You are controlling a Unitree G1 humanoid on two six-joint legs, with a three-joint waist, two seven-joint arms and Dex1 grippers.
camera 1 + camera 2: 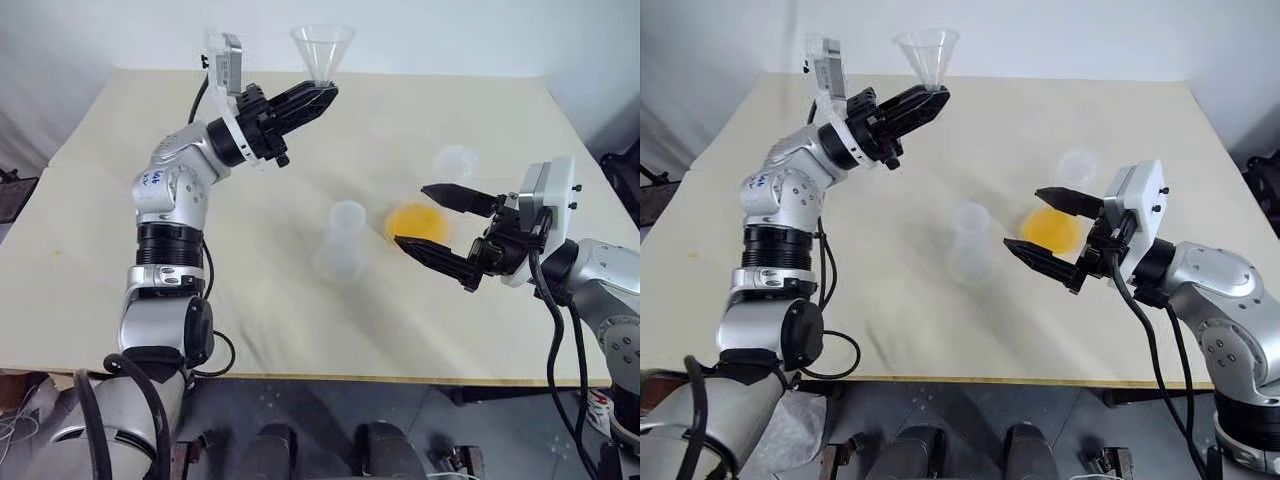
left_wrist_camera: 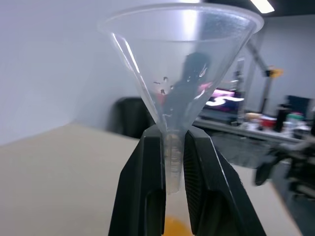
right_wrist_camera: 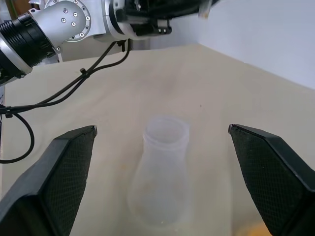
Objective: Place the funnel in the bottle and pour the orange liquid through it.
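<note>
Left claw (image 1: 322, 95) pinches clear conical funnel (image 1: 322, 50) stem; right claw (image 1: 432, 220) spread wide, empty.

Pale beige table (image 1: 300, 330), matte, faintly stained, front edge showing a thin plywood line. Behind the table, a plain white wall (image 1: 450, 30). Below its front edge, dark grey floor (image 1: 500, 430). Past the table's far side, a blurred desk with a lit monitor (image 2: 224, 98); ceiling strip light (image 2: 262, 5) above.

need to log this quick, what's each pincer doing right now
Left pincer: closed on the stem of the funnel, held upright above the table.
Right pincer: wide open, holding nothing.
</note>
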